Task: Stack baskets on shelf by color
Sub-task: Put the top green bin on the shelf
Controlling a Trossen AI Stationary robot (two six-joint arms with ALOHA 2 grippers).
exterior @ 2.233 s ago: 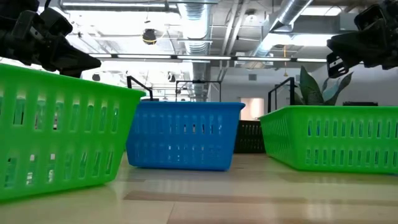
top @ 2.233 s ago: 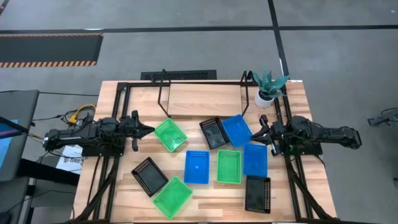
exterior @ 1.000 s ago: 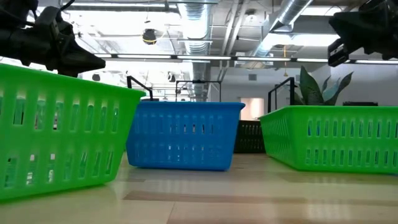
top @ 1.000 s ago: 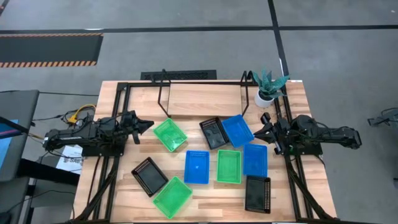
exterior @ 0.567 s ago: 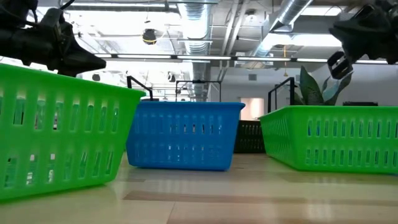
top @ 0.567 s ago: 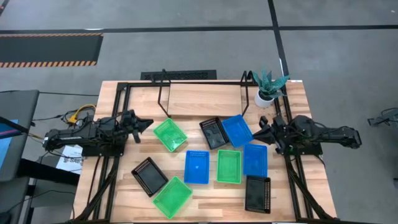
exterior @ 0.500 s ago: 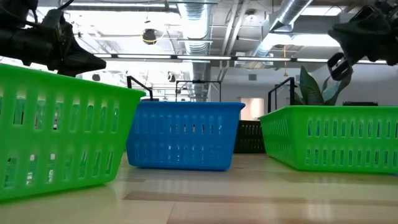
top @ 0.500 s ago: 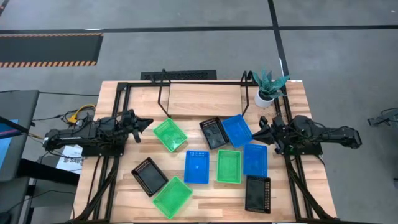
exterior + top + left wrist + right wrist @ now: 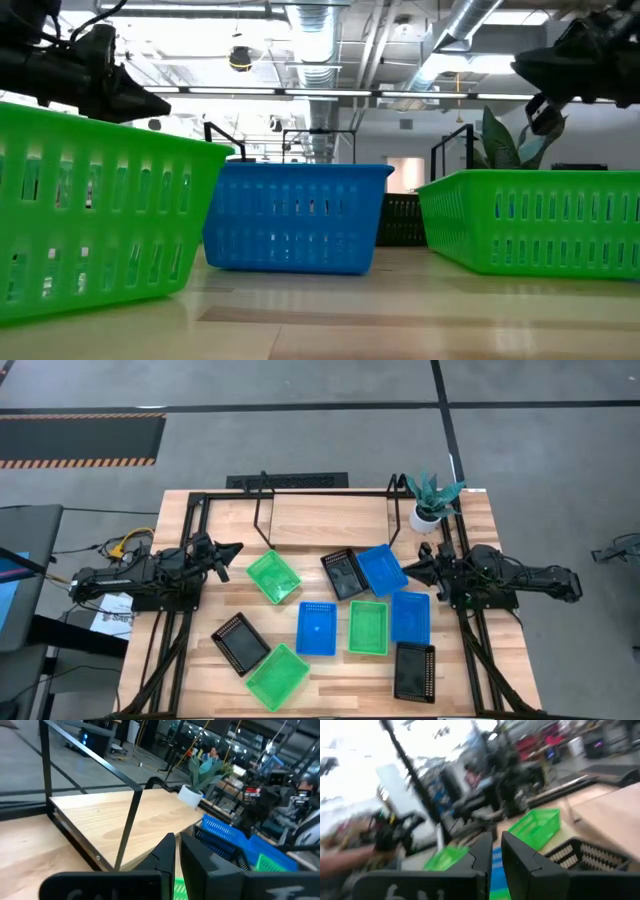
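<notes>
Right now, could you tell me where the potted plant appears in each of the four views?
High view: the potted plant stands at the table's far right corner, beside the shelf.
Low view: its leaves rise behind the right-hand green basket.
Left wrist view: plant beyond the shelf board.
Right wrist view: not in it.
Shared landmark: the shelf.

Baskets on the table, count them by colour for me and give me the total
Green baskets: 3
Blue baskets: 3
Black baskets: 3
Total: 9, all on the table, none on the shelf.
</notes>
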